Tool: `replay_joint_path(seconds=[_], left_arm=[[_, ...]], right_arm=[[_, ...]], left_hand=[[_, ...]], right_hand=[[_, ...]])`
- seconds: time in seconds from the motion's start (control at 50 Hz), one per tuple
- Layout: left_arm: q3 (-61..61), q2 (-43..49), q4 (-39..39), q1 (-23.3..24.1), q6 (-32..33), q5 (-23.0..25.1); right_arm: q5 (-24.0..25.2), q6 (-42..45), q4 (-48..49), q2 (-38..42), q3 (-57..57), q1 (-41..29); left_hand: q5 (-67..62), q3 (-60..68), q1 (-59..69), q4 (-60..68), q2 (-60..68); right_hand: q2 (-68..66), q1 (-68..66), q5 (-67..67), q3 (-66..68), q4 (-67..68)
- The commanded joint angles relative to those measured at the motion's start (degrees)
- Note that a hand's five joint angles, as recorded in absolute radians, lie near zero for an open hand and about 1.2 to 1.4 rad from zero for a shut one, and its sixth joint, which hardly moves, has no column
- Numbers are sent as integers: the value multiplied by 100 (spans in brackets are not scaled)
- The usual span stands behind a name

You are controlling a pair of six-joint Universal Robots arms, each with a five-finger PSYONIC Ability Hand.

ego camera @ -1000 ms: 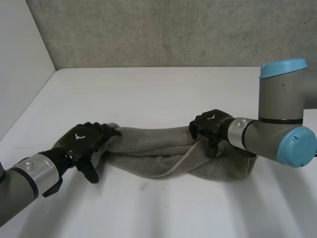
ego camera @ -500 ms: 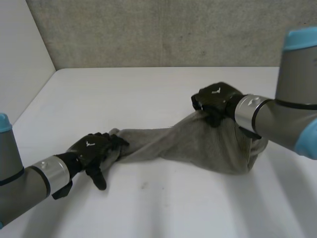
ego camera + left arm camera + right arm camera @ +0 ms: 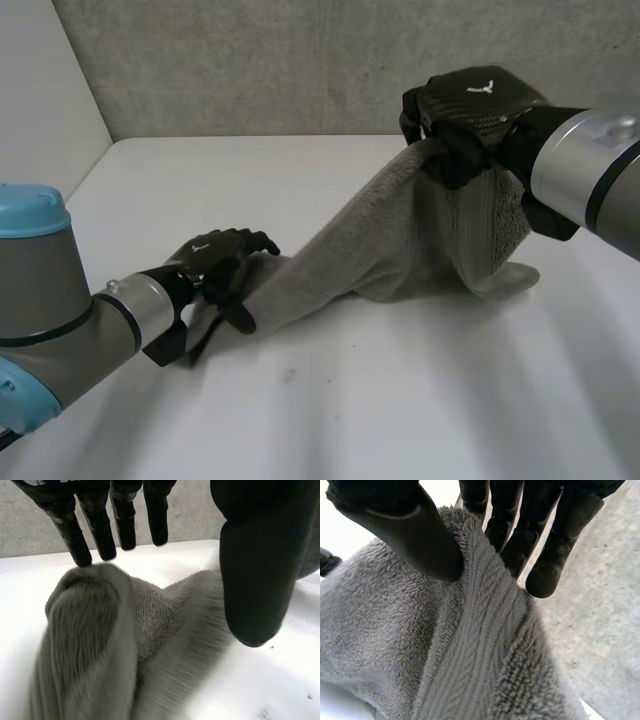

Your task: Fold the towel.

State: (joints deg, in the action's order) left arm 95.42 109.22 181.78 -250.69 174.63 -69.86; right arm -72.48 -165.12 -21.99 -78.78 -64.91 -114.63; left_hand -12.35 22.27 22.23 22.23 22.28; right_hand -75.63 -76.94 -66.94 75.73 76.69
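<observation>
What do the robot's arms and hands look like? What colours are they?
The left arm and right arm are fat grey tubes. The left arm's round joint has a light-blue cap. A silver ring sits at each wrist. The left hand and right hand are black, like chunky gloves, each with a tiny white mark on its back.

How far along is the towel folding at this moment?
Nothing looks folded yet: the towel hangs as one stretched, bunched strip. In hand: the right hand pinches one end high above the table, and the left hand lies over the other end, low down. Left: probably spread it flat, then make the folds.
</observation>
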Motion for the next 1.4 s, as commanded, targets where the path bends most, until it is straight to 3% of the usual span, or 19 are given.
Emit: replay_joint_path(seconds=[0.02, 0.2, 0.44, 0.5, 0.54, 0.6, 0.64, 0.66, 0.7, 0.86, 0.98, 1.08, 1.14, 1.16, 1.22, 1.3, 1.4], left_arm=[[12, 56, 42, 266, -217, -159], [12, 56, 192, 521, -974, -124], [179, -59, 165, 970, -1097, -194], [232, -6, 192, 996, -1097, -388], [223, 90, 200, 1013, -1106, -834], [188, 188, 236, 1031, -1106, -1100], [109, 415, 419, 1040, -1097, -1581], [109, 416, 420, 1040, -1097, -1583], [65, 635, 613, 1040, -1071, -1890], [222, 601, 605, 979, -1001, -2058], [531, 240, 578, 829, -930, -2049], [777, 29, 570, 434, -579, -2005], [865, -111, 534, 214, -245, -1988], [899, -172, 534, 127, -97, -1979], [944, -321, 534, 38, 114, -1979], [829, -858, 482, 20, 247, -1970], [94, -2165, -17, -234, 432, -1804]], right_arm=[[-266, 32, -16, -111, -13, 2], [-293, 23, 1, -208, -101, 2], [-407, 23, 1, -217, -118, 11], [-407, 14, 1, -217, -118, 28], [-407, 14, 10, -217, -127, 37], [-416, 6, 63, -226, -171, 28], [-460, 6, 159, -234, -206, 20], [-460, 6, 160, -234, -206, 20], [-512, 6, 195, -287, -198, 28], [-565, 14, 203, -366, -232, 116], [-574, 14, 283, -463, -356, 116], [-574, 14, 414, -568, -496, 125], [-592, 14, 441, -621, -549, 125], [-601, 14, 441, -673, -558, 125], [-609, 14, 441, -770, -549, 125], [-653, 41, 432, -894, -444, 125], [-645, 120, 310, -1271, 91, 143]], left_hand=[[-1205, 1213, 1217, 1218, 1212], [-1612, 1620, 1624, 1625, 1619], [36, -28, -24, -24, -29], [3, 5, 9, 10, 5], [-81, 89, 93, 94, 88], [-166, 174, 177, 178, 173], [-985, 993, 997, 998, 992], [-990, 998, 1002, 1002, 997], [-2564, 2572, 2575, 2576, 2571], [-4099, 4107, 4111, 4112, 4106], [-4169, 4177, 4181, 4182, 4176], [-4186, 4194, 4198, 4199, 4193], [-4876, 4884, 4887, 4888, 4883], [-5642, 5650, 5653, 5654, 5649], [-5765, 5773, 5777, 5777, 5772], [-5765, 5773, 5777, 5777, 5772], [-5765, 5773, 5777, 5777, 5772]], right_hand=[[-437, -306, -306, 427, 331], [-437, -306, -306, 427, 331], [-437, -306, -306, 427, 331], [-437, -306, -306, 427, 331], [-437, -306, -306, 427, 331], [-437, -306, -306, 427, 331], [-437, -306, -306, 427, 331], [-437, -306, -306, 427, 331], [-437, -306, -306, 427, 331], [-437, -306, -306, 427, 331], [-437, -306, -306, 427, 331], [-437, -306, -306, 427, 331], [-437, -306, -306, 427, 331], [-437, -306, -306, 427, 331], [-437, -306, -306, 427, 331], [-437, -306, -306, 427, 331], [-437, -306, -306, 427, 331]])
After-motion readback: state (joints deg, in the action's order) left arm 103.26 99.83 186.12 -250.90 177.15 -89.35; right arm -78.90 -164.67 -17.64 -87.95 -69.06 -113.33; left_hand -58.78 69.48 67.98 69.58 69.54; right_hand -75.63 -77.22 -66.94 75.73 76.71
